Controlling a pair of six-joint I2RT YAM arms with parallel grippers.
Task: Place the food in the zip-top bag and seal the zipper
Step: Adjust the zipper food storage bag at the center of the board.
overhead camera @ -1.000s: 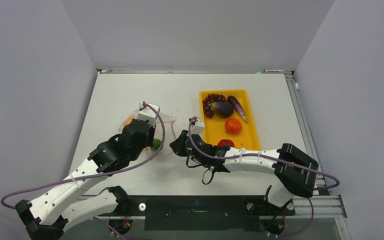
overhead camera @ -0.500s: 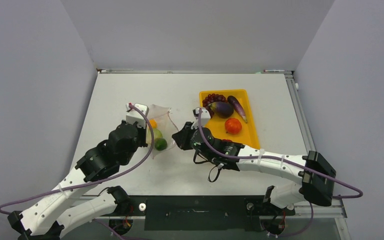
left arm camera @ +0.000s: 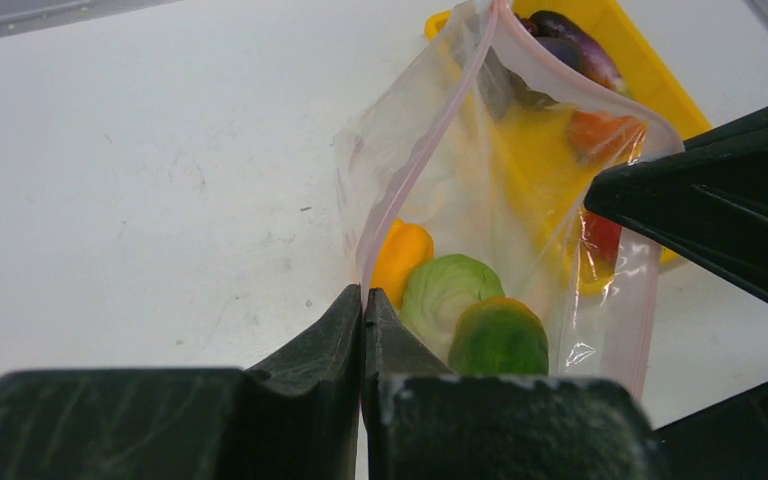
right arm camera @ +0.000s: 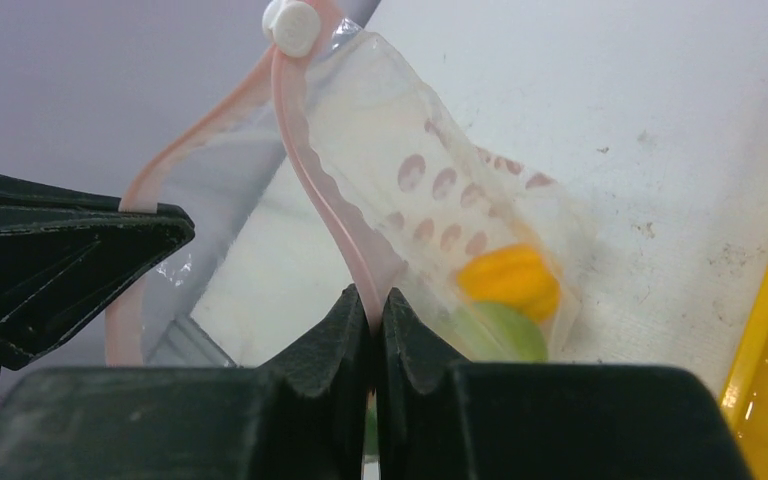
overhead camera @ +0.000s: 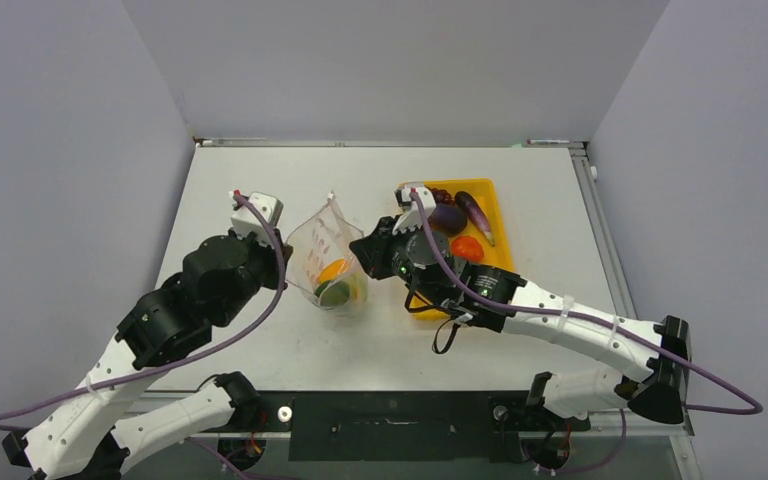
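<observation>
The clear zip-top bag (overhead camera: 322, 250) with pink dots hangs upright between my two grippers, mouth up and spread open. My left gripper (overhead camera: 288, 264) is shut on the pink zipper strip (left arm camera: 415, 150) at the left edge (left arm camera: 363, 295). My right gripper (overhead camera: 365, 252) is shut on the opposite strip (right arm camera: 373, 297). A white slider (right arm camera: 292, 25) sits at the strip's end. An orange piece (left arm camera: 400, 258), a pale green piece (left arm camera: 450, 290) and a green round fruit (left arm camera: 500, 335) lie in the bag's bottom.
The yellow tray (overhead camera: 500, 275) lies right of the bag, partly under my right arm. It holds a round eggplant (overhead camera: 448, 218), a long eggplant (overhead camera: 475, 213), an orange-red piece (overhead camera: 468, 248) and grapes (overhead camera: 438, 195), partly hidden.
Both grippers have lifted the bag higher. The bag hangs open, with the food at its bottom.
</observation>
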